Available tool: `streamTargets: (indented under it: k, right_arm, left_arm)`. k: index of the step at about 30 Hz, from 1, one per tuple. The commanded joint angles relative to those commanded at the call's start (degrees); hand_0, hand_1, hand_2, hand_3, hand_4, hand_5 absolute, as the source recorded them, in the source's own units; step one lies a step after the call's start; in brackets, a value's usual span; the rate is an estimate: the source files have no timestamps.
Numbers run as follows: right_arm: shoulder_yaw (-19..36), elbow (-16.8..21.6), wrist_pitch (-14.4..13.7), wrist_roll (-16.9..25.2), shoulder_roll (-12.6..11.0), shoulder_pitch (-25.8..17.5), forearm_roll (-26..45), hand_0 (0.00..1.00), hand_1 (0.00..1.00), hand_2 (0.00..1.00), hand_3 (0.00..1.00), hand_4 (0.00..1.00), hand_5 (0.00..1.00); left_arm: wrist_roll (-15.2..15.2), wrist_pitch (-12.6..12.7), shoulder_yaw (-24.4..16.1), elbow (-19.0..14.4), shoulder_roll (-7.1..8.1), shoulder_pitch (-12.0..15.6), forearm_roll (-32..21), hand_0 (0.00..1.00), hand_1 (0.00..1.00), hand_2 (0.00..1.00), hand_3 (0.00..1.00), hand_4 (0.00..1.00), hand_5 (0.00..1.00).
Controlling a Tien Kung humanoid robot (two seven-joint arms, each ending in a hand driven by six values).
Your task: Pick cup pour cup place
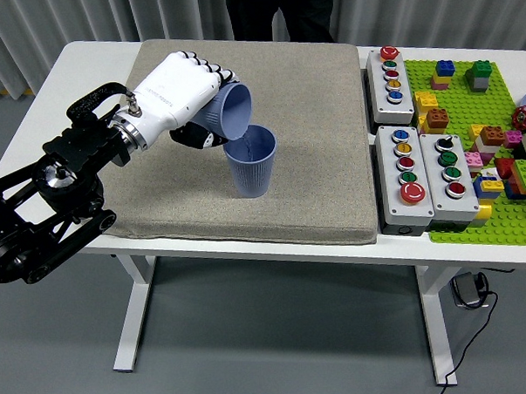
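Note:
My left hand (pixel 200 112) is shut on a blue ribbed cup (pixel 231 110) and holds it tipped on its side, mouth facing right and down. Its rim hangs just above the left edge of a second blue ribbed cup (pixel 250 163), which stands upright on the grey mat (pixel 313 142). A thin stream runs from the tipped cup's mouth into the standing cup. My right hand is out of view.
Three grey button boxes (pixel 405 178) sit to the right of the mat. A green baseplate (pixel 477 109) with several loose toy bricks lies at the far right. A person in dark clothes (pixel 281 13) stands at the table's far side.

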Motion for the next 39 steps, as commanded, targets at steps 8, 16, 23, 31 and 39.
streamTargets:
  k: [8,16,23,31,39]
  right_arm:
    - [-0.3,0.0,-0.1,0.1,-0.1,0.1,0.7,0.696,0.632,0.586,0.588,0.002,0.205]
    - [-0.3,0.0,-0.2,0.1,-0.1,0.1,0.8,0.696,0.633,0.585,0.589,0.002,0.205]
    - [-0.2,0.0,-0.2,0.0,0.0,0.0,0.7,0.696,0.633,0.584,0.589,0.002,0.205]
    - [-0.5,0.0,-0.3,0.1,-0.1,0.1,1.3,0.696,0.633,0.584,0.589,0.002,0.204]
    - [-0.5,0.0,-0.3,0.1,-0.1,0.1,1.3,0.696,0.633,0.584,0.589,0.002,0.204]
  left_arm:
    - [0.0,0.1,1.7,0.8,0.20,-2.2,0.0,0.567,0.475,0.503,0.508,0.826,0.167]
    - [-0.2,0.1,2.7,0.6,0.62,-2.8,0.0,0.566,0.474,0.502,0.509,0.825,0.168]
    - [0.2,0.7,4.7,0.8,1.07,-3.8,0.0,0.564,0.473,0.502,0.507,0.825,0.168]
    - [1.4,0.3,8.3,0.1,2.49,-6.6,0.0,0.563,0.473,0.501,0.507,0.824,0.171]
    - [2.3,-0.2,10.1,-0.1,3.23,-7.9,0.0,0.563,0.472,0.502,0.507,0.821,0.169]
